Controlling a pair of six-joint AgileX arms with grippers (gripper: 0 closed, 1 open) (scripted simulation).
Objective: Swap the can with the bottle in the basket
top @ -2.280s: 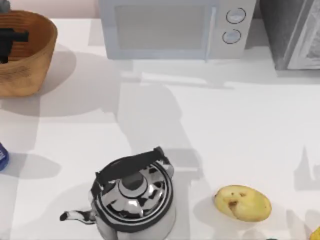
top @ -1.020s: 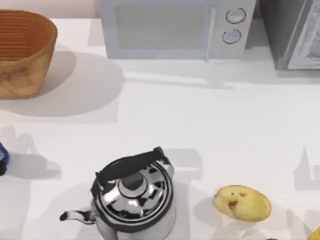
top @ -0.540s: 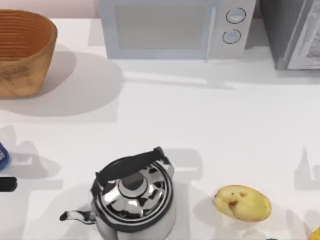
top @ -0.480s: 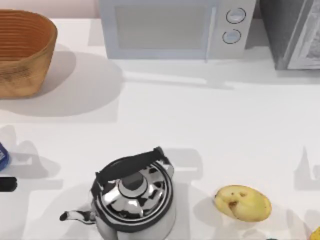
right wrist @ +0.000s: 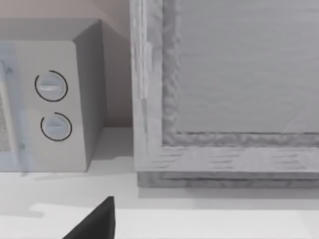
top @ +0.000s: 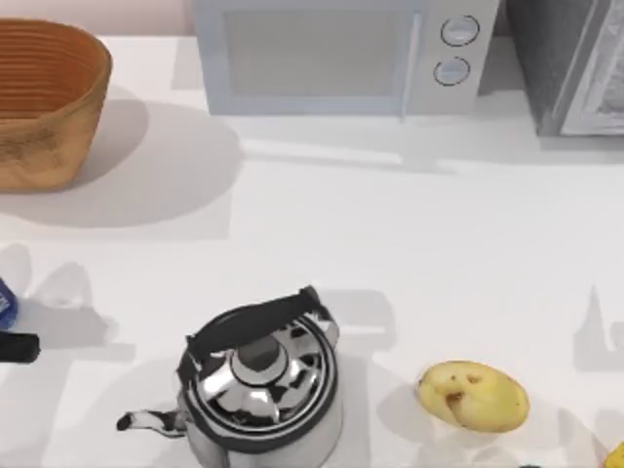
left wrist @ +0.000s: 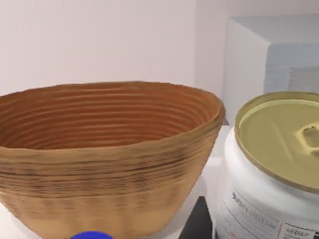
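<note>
Well, a dark bit of the left jaws pokes in at the left edge of the top view, low over the bench and just below the bottle (top: 5, 302). I cannot tell if these jaws are clenched or let go. The bottle is small and dark blue. It stands on the bench at that same left edge, well apart from the basket (top: 54, 97).

The left wrist view brings the can (left wrist: 269, 184) up very close. It is white with a dull gold top and a bit of label, and it looks tilted. A dark piece sits right beside its lower side. The big woven basket (left wrist: 99, 159) is behind it, and the blue top of the bottle (left wrist: 89, 235) peeks in below the basket.

The top view adds a shiny kettle (top: 258, 380) near the front and a potato (top: 474, 395) to its right. A microwave (top: 336, 54) stands at the back.

The right jaws sit off to the right, facing the microwave knobs (right wrist: 52, 107) and a grey box (right wrist: 224, 89) beside it. I cannot tell their state.

The bench (top: 419, 244) is white and the wall behind is pale.
</note>
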